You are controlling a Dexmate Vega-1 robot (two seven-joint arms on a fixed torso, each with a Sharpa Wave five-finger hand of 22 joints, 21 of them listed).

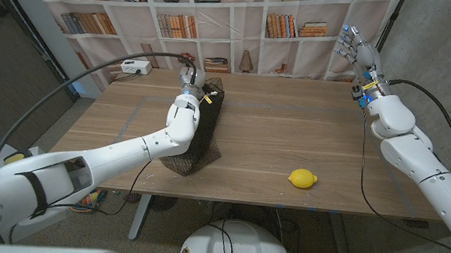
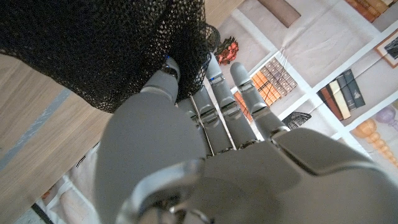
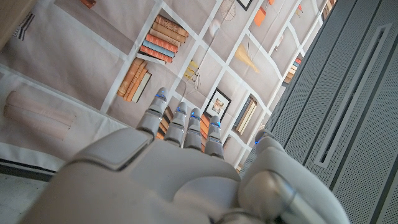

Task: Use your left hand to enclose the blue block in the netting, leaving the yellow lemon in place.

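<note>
The black netting [image 1: 201, 133] stands as a tall draped heap left of the table's middle, its top edge lifted. My left hand [image 1: 187, 92] is at that top edge and pinches the mesh. In the left wrist view the netting [image 2: 106, 43] hangs over my left hand [image 2: 205, 149], whose fingers [image 2: 166, 74] press into it. The blue block is hidden; I cannot tell whether it lies inside the netting. The yellow lemon [image 1: 302, 178] lies on the table [image 1: 288, 122] near the front edge, right of the netting. My right hand [image 1: 355, 48] is raised over the far right corner, fingers spread, holding nothing; the right wrist view shows my right hand [image 3: 168, 168] the same.
A white box [image 1: 135, 67] with a dark cable [image 1: 71, 82] sits at the table's far left corner. A bookshelf backdrop [image 1: 239, 25] stands behind the table. Bare wood lies between the netting and the lemon.
</note>
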